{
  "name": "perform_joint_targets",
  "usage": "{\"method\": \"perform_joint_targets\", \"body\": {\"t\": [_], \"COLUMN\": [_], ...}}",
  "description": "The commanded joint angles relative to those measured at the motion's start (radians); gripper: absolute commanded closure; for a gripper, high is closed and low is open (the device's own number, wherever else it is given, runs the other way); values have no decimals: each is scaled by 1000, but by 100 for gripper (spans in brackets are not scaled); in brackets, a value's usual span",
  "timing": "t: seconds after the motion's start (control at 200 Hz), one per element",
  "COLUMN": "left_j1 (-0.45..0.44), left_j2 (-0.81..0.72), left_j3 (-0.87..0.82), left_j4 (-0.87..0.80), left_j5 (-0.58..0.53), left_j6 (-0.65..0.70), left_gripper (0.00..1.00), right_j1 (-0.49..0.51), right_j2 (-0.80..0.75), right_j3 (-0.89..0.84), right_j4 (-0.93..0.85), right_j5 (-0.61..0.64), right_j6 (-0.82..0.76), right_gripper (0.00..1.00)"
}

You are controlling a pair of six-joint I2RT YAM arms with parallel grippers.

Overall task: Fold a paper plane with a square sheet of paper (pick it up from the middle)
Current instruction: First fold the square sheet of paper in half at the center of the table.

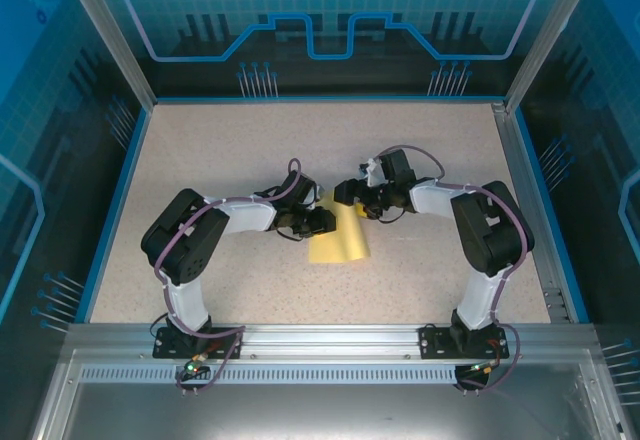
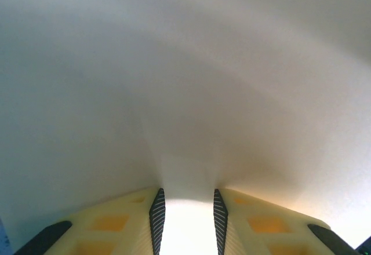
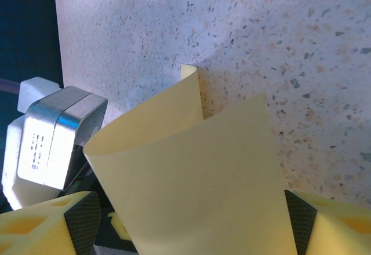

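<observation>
Square sheet of paper at the middle of the bench, pale yellow, far end curled up off the surface, near end bulging too. Long axis roughly from far edge to near edge. On the left, left tool at about the middle of the sheet's left edge, jaws partway closed, paper bulging up between the pads. Pinched or merely touched, impossible to say. On the right, right tool at the far end, gaping wide, curl of paper standing loose between its pads, nothing clamped. Left tool close to the surface, right tool higher, sheet trailing toward the near edge from each. Count: one sheet, two tools.
</observation>
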State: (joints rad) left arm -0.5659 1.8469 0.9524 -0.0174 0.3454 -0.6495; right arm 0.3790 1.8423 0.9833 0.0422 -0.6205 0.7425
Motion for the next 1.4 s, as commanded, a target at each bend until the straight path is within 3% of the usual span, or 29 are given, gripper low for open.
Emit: {"method": "perform_joint_targets", "body": {"t": [0.0,0.17,0.39,0.535,0.74,0.88,1.17,1.396], "left_j1": [-6,-6,-5,-6,-6,-6,-7,-6], "left_j2": [16,4,-20,-37,-67,-80,-72,-63], "left_j3": [-23,-32,-47,-61,-86,-95,-93,-90], "left_j4": [-23,-24,-6,16,39,43,38,37], "left_j5": [-2,-10,-23,-29,-41,-48,-42,-39], "left_j6": [-1,2,-6,-15,-27,-27,-24,-25], "left_gripper": [68,68,68,68,68,67,67,67], "right_j1": [7,4,25,60,76,78,4,-26], "right_j2": [-3,-34,-59,-66,-55,-59,-129,-188], "right_j3": [11,7,4,17,47,58,-46,-140], "right_j4": [-38,-53,-202,-261,-292,-315,-132,-50], "right_j5": [-37,-107,10,88,114,133,6,-35], "right_j6": [-61,-117,-182,-200,-184,-180,-27,60], "right_gripper": [17,14,16,23,26,34,22,21]}}
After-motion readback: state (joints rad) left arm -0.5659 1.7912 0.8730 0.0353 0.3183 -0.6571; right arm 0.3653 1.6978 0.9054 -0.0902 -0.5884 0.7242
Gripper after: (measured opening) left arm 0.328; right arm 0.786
